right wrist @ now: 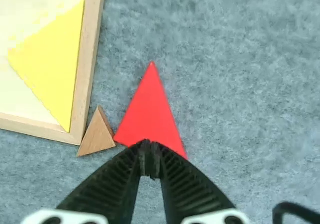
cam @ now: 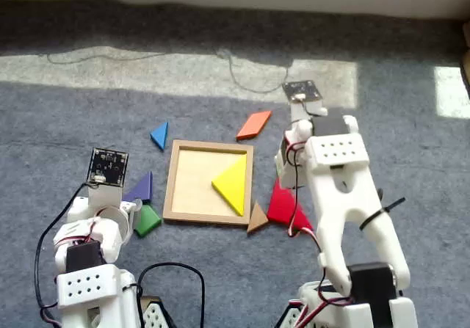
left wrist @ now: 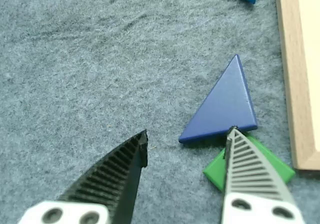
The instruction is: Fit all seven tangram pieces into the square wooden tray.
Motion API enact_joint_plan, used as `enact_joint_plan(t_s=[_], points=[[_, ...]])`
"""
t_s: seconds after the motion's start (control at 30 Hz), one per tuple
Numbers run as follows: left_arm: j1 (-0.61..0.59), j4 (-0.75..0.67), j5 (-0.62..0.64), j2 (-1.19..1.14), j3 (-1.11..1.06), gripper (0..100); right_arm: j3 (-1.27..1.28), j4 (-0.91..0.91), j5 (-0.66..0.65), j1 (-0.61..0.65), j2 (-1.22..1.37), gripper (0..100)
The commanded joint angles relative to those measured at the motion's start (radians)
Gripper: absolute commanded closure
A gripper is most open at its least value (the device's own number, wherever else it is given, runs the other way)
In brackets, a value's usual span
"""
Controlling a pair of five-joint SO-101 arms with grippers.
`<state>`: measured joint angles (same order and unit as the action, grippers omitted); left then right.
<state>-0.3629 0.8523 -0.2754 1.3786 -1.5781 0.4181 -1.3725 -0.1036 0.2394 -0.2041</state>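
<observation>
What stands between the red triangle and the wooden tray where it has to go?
A brown triangle lies partly between the red triangle and the tray, beside the tray's corner. Inside, a yellow triangle occupies the side nearest it.

triangle (cam: pixel 233 183) lies inside tray (cam: pixel 171 185)

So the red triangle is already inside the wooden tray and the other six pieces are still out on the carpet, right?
No: the high view shows the yellow triangle inside the wooden tray; the red triangle lies on the carpet outside it. The other six are still out.
</observation>
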Motion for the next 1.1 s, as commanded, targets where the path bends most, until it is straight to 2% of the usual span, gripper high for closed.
enact_joint_plan(t_s=[0.0,0.07,0.27,0.37,0.67,0.8,1.07], points=[[0.010,-0.018,0.006,0.013,0.005,74,0.162,0.091,-0.149,0.053,-0.125,98.8],[0.010,-0.018,0.006,0.013,0.005,74,0.211,0.101,-0.203,0.099,-0.136,97.4],[0.010,-0.018,0.006,0.013,0.005,74,0.252,0.168,-0.227,0.130,-0.136,77.8],[0.010,-0.018,0.006,0.013,0.005,74,0.275,0.213,-0.229,0.130,-0.128,71.8],[0.010,-0.018,0.006,0.013,0.005,74,0.292,0.344,-0.238,0.156,0.096,71.2],[0.010,-0.018,0.006,0.013,0.005,74,0.289,0.349,-0.299,0.186,0.159,71.2],[0.008,-0.018,0.006,0.013,0.005,74,0.289,0.323,-0.299,0.185,0.229,71.3]])
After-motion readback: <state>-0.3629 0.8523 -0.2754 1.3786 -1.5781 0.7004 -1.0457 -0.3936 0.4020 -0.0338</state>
